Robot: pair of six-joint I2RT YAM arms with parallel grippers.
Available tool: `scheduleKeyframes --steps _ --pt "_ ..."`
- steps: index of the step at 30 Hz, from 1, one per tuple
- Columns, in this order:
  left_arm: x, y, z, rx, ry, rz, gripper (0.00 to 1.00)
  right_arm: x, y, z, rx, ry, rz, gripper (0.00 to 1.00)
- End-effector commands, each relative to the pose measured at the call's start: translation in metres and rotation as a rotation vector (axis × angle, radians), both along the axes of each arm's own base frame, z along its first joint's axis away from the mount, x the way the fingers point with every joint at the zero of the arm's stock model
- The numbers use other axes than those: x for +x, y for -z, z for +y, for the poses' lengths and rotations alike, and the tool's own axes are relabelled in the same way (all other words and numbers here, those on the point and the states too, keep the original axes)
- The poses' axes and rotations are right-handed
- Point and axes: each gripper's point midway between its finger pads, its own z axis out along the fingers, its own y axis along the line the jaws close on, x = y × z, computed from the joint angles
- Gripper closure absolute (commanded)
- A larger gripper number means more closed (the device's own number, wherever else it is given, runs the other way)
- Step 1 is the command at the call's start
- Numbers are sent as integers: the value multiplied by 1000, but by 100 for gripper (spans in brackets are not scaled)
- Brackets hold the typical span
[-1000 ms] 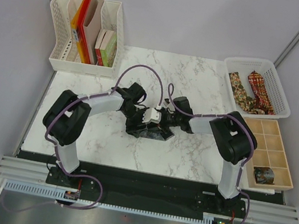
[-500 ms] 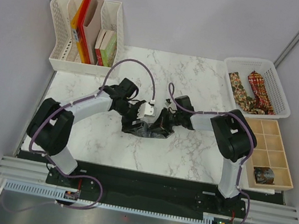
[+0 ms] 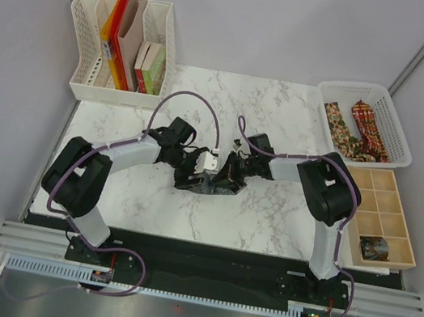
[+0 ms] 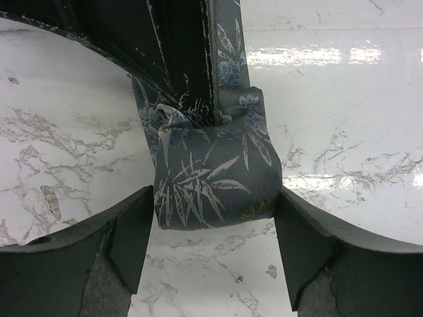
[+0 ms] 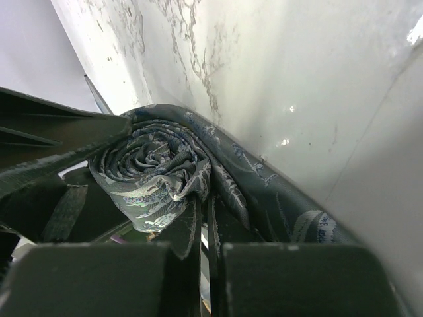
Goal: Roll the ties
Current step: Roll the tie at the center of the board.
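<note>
From above, both arms meet over the dark tie (image 3: 206,184) near the bench's middle. Left wrist: our left gripper (image 4: 211,228) stands spread, flanking the tie's wrapped end, we judge to steady it. Right wrist: our right gripper (image 5: 205,264) pinches the coil so it cannot unwind.
</note>
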Motion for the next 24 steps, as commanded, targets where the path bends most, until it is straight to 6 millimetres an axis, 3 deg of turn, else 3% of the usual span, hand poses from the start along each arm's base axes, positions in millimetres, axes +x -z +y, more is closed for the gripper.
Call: scheduleKeyframes --steps 1,5,8,13,19,24 --pt "9 3 -5 -5 4 -67 25 -17 88 -46 -361 65 41 100" --pt "2 4 1 6 2 -72 40 -21 90 -42 -373 63 44 100" --pt "-4 -8 -1 -28 -5 -62 47 -26 90 -37 -377 61 53 100" --pt "-5 -26 -20 -49 -21 -51 52 -37 89 -22 -371 49 55 100" --pt "-6 -10 -36 -18 -49 33 51 -36 84 -7 -306 66 63 100" --pt "-2 10 -41 38 -95 116 49 -36 65 13 -151 104 103 100"
